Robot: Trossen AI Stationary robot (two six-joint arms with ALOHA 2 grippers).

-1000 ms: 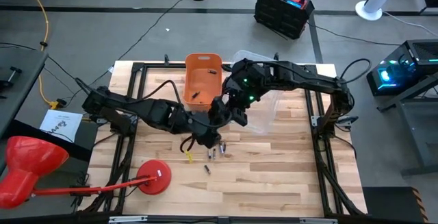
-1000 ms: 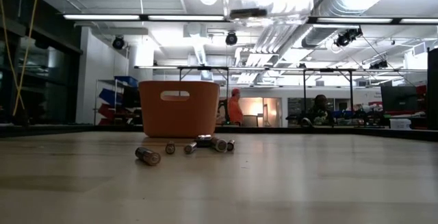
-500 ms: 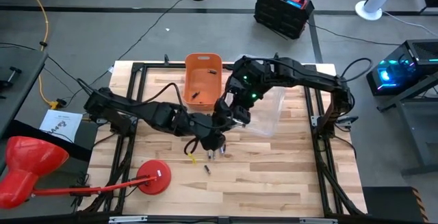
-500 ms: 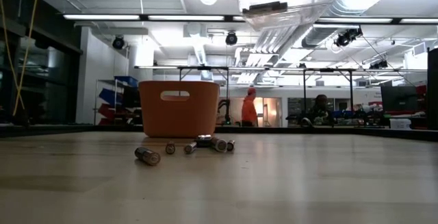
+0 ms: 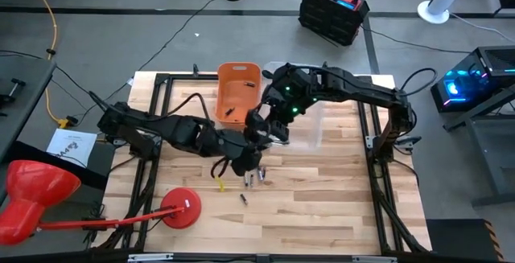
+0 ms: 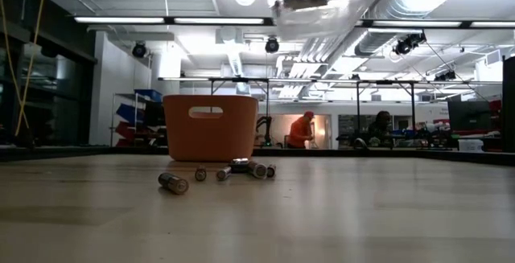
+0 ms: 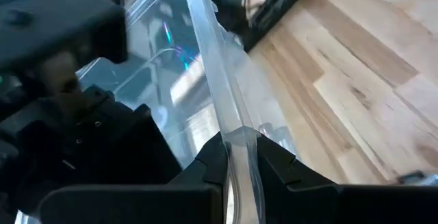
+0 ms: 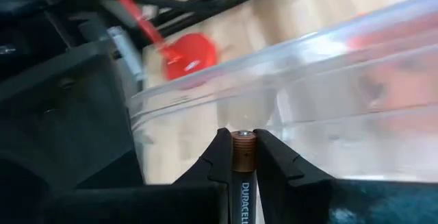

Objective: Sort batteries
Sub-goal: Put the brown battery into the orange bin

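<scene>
Clear bin pinched by left hand fronts the right hand's battery.

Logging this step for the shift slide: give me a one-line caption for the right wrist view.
Right gripper holds a Duracell battery upright before the clear plastic bin's rim.

Grey floor surrounding the wooden table; black case lying at 1 o'clock; ceiling lights shining over two people standing far behind.

Dark jointed arms, black cables, apparently green lights.
</scene>
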